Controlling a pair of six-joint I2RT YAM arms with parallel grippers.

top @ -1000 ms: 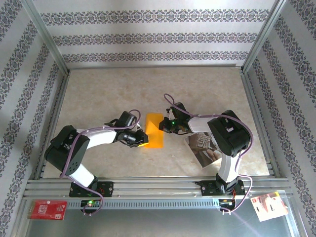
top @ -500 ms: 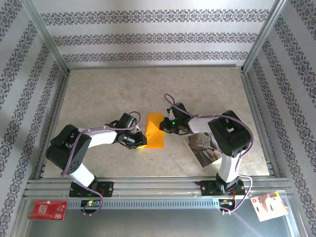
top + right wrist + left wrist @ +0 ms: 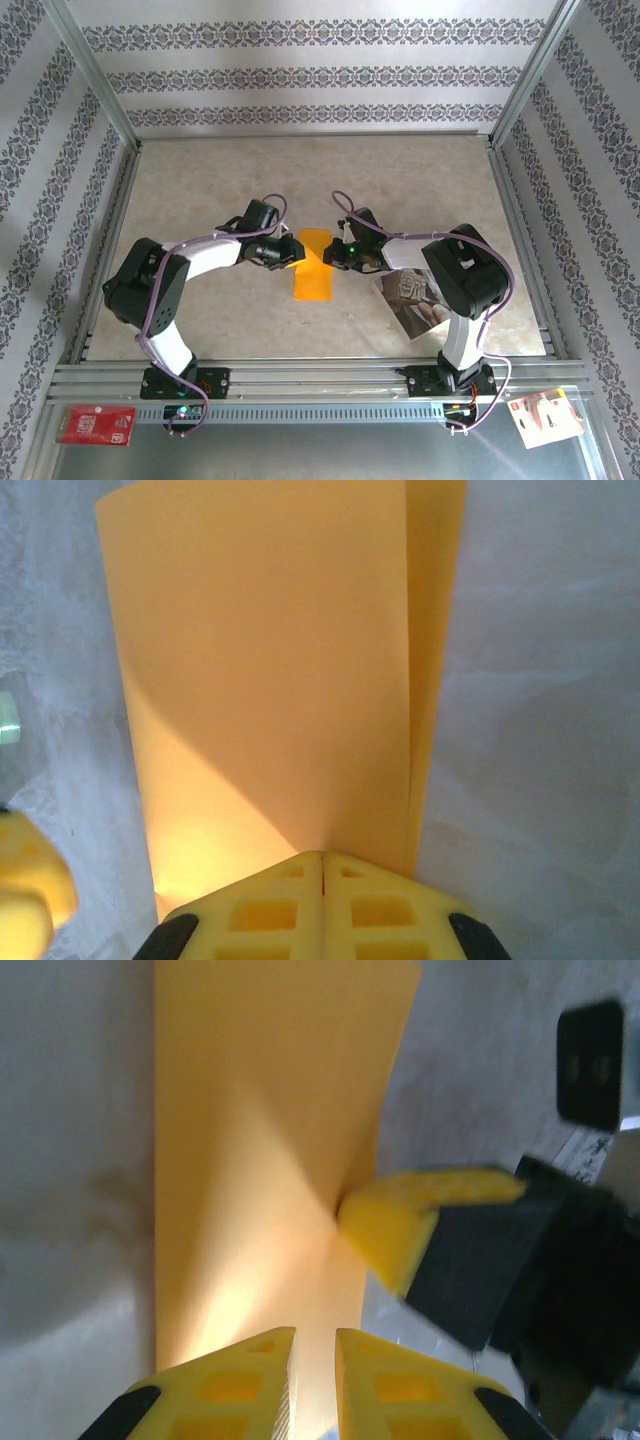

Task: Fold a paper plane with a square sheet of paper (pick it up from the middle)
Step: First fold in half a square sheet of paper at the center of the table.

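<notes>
1. So far the square sheet of paper (image 3: 312, 266) looks folded once, lengthwise, into a narrow double-layered strip. It lies flat on the table (image 3: 200, 200), to the left of the photo sheet (image 3: 415, 300) and clear of it.
2. Judging by the right wrist view, the halves do not quite match: the top layer stops short and a thin band of the lower layer shows along one long side.
3. No corners are turned in for a nose, and no wings or dart shape show, so most of the folding seems to be left.
4. The right gripper (image 3: 336, 257) sits between the photo sheet and the paper. Its fingers are pressed fully together on the paper's long edge nearest the photo sheet, and the paper puckers slightly at the pinch.
5. The left gripper (image 3: 287, 250) is at the long edge farthest from the photo sheet. Its fingers are parted by a thin slit through which orange shows, and it appears to clamp nothing.
6. The paper is thin, matt, bright orange and soft enough to dimple. The fingers are blocky yellow, and the table is pale and marbled. The photo sheet is glossy grey-brown.
</notes>
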